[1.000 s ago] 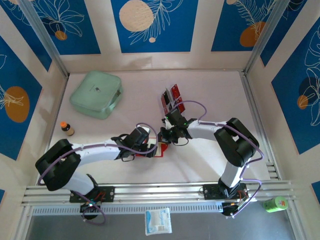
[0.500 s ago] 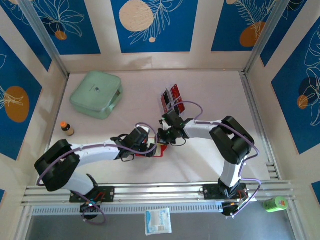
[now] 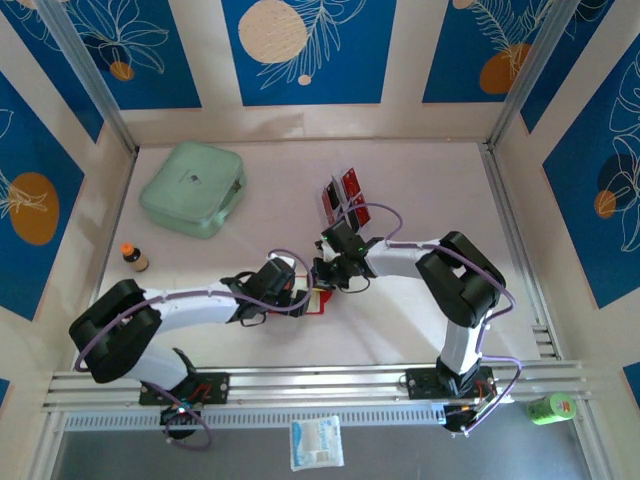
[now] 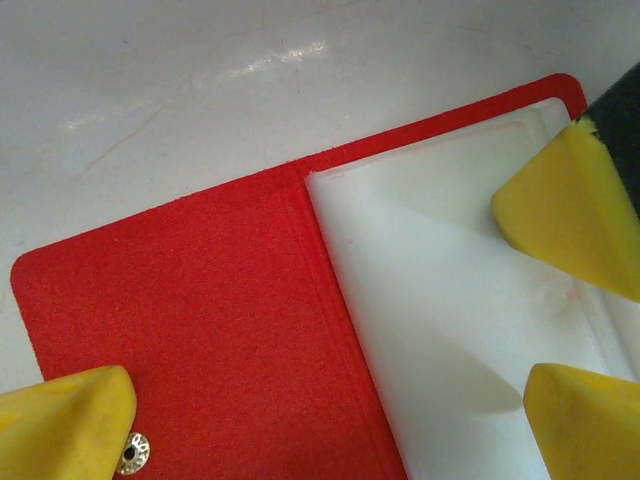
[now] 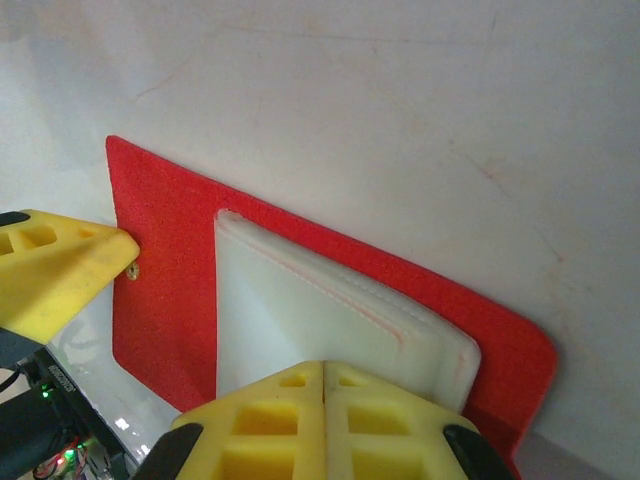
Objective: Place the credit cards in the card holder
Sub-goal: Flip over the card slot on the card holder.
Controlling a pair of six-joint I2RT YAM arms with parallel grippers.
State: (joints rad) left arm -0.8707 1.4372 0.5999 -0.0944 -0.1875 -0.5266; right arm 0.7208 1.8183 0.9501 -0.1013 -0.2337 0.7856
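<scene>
Table (image 3: 430, 200): the card holder (image 5: 165, 280) lies open and flat near the middle. Risk, as I judge it: a slipping press lets it skid or fold shut. Its long axis runs left to right in the top view, snap flap (image 4: 180, 330) leftward, white sleeves (image 4: 440, 330) rightward. The credit cards (image 3: 347, 192) stand well apart, farther back. My left gripper (image 4: 325, 425) straddles the holder, jaws wide apart. My right gripper (image 5: 325, 400), jaws together, presses the sleeves.

Red card holder (image 4: 200, 320), milky-white inner sleeve (image 4: 440, 330), mint-green case (image 3: 192, 188), pale table (image 3: 420, 170).
</scene>
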